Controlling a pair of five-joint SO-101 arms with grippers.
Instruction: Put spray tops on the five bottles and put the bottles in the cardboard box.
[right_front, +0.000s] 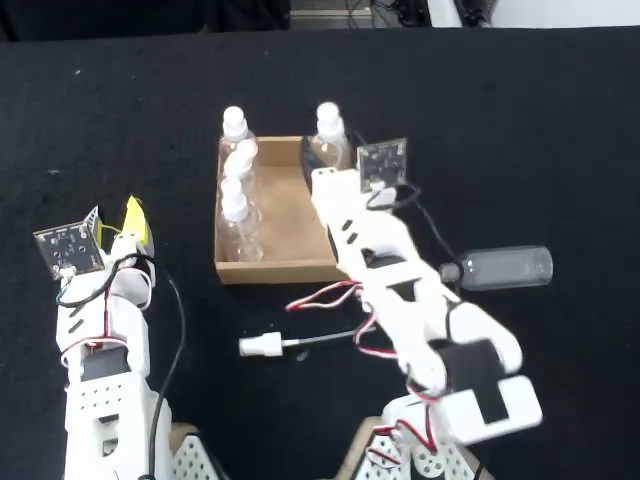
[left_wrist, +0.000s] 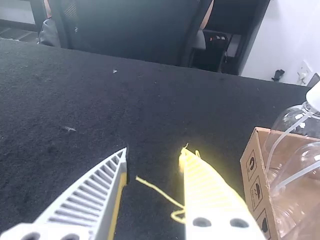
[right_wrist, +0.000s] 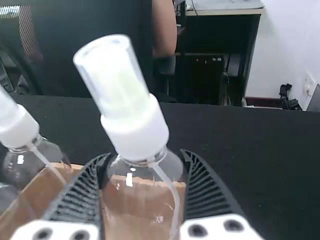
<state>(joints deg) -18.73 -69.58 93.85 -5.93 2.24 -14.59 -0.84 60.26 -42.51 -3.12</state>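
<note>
**Me:** Fingers (right_wrist: 202, 187) of my right gripper (right_wrist: 145, 159) are clamped on a bottle (right_wrist: 142, 192), one black finger on each side, just under its white top (right_wrist: 125, 95).

**Booth:** Where is that bottle?

**Me:** It's upright at the far right corner of the box (right_front: 285, 215), going by the high view. I cannot tell if it touches the box floor.

**Booth:** And the left side?

**Me:** My left gripper (left_wrist: 154, 151) is open only a little, with nothing between the white finger and the yellow one. It hangs low over the black table (left_wrist: 100, 90), near the box's left side.

**Booth:** What's in the box?

**Me:** Three capped bottles (right_front: 238, 205) stand in a row along the left wall, each with a white top on.

**Booth:** Anything outside it?

**Me:** Two things. A bare bottle (right_front: 505, 267) lies on its side on the table, to the right of my right arm, and its neck has no top. A loose top (right_front: 262, 346) with its thin tube lies flat in front of the box, between my two arms.
</note>
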